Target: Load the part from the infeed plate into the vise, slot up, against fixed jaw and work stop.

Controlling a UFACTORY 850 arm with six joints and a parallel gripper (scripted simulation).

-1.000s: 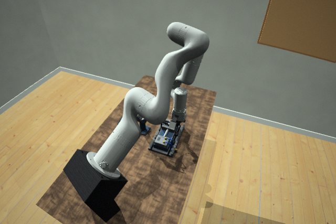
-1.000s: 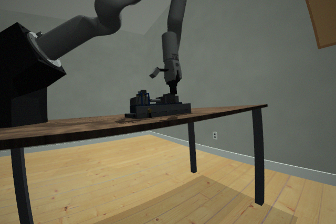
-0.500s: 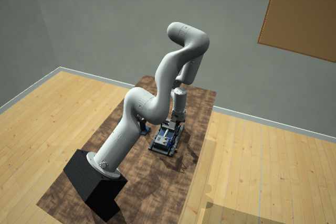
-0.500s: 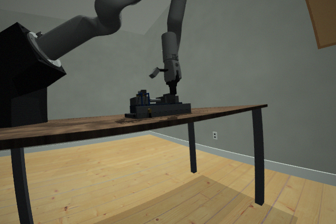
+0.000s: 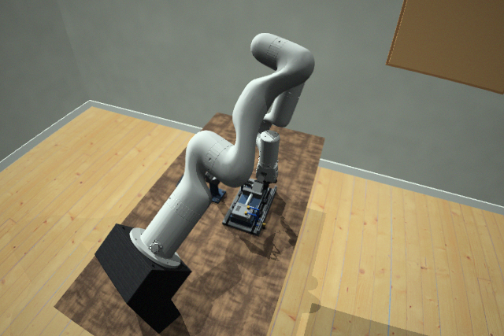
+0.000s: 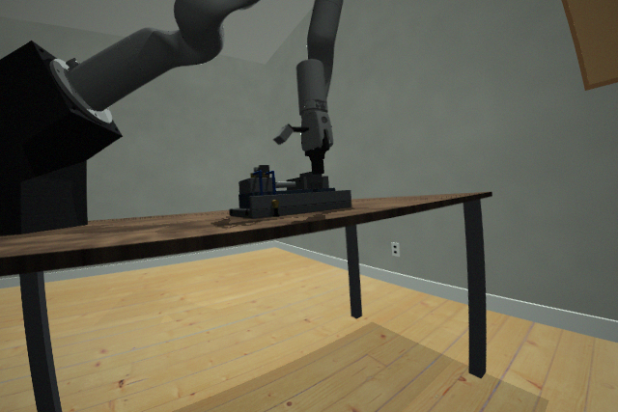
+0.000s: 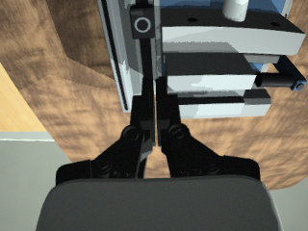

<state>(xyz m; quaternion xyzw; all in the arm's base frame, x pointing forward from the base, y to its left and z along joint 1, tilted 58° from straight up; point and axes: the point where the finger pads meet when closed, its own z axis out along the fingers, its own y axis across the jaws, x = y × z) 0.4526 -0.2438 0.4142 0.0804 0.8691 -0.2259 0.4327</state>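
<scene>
Two black fingers of your gripper (image 7: 156, 99) are pressed together with nothing between them, pointing down at the near end of the vise (image 6: 294, 200) on the wooden table (image 6: 399, 203). Your part (image 7: 206, 81) lies between the jaws, beside the fingertips, near the work stop (image 7: 279, 80).

arm (image 6: 319, 23) over vise (image 6: 294, 198), wooden table (image 6: 150, 233)

1. A dark brown wooden table top (image 6: 408, 203) rests on dark metal legs (image 6: 475, 288).
2. A light pine plank floor (image 5: 61, 161) meets grey walls (image 5: 162, 19).
3. A tan rectangular board (image 5: 451, 33) hangs there.
4. A white wall outlet (image 6: 395, 249) sits low.
</scene>
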